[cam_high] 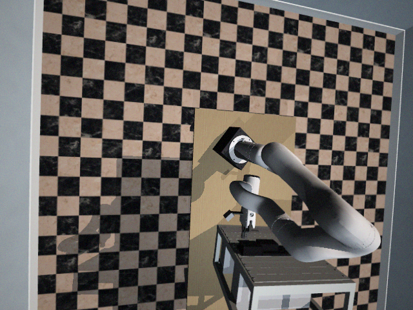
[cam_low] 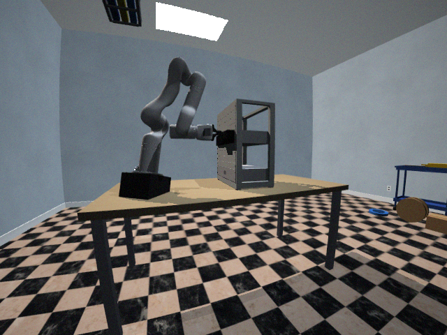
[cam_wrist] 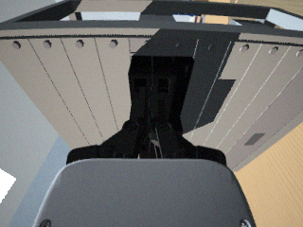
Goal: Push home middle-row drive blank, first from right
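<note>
The grey rack (cam_low: 245, 144) stands on the wooden table (cam_low: 216, 192). The dark storage chassis (cam_low: 226, 137) sticks out of its front face; it also shows in the overhead view (cam_high: 261, 247). My gripper (cam_low: 215, 135) is shut with nothing between the fingers. Its tips are at the chassis front, touching or nearly touching a dark drive blank (cam_wrist: 161, 90). In the wrist view the shut fingers (cam_wrist: 152, 137) point straight at that blank, which looks dark and blurred. I cannot tell which row or column it is in. In the overhead view the gripper (cam_high: 244, 230) is at the rack's front edge.
The arm's black base (cam_low: 144, 184) sits on the table's left part. Pale rack panels (cam_wrist: 71, 90) flank the chassis. A blue cart (cam_low: 420, 183), a wooden disc (cam_low: 411, 209) and a blue ring (cam_low: 378, 211) are on the floor far right.
</note>
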Controlling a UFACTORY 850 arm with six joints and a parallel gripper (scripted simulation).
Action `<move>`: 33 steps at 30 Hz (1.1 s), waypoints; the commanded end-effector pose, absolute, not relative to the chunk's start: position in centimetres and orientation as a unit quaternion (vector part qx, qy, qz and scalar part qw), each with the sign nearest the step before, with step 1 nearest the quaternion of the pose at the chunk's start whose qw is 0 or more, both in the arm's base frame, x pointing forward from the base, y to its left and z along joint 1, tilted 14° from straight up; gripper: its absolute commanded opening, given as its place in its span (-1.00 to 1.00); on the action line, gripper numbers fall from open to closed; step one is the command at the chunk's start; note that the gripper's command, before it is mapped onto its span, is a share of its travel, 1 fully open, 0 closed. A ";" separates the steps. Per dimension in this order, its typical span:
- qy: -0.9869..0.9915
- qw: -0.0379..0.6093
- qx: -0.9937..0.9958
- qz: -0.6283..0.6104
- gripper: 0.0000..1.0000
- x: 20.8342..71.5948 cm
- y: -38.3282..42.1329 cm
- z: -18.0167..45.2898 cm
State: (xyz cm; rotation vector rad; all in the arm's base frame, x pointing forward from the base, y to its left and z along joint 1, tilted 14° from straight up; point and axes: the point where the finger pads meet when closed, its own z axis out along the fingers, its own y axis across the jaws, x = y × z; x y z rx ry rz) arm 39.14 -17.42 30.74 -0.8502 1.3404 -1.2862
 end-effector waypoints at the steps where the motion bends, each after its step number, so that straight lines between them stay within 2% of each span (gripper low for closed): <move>1: 0.559 0.522 -0.355 -0.537 -1.00 39.3 -17.4 30.8; 33: 0.559 0.522 -0.355 -0.537 -1.00 42.2 -14.4 30.0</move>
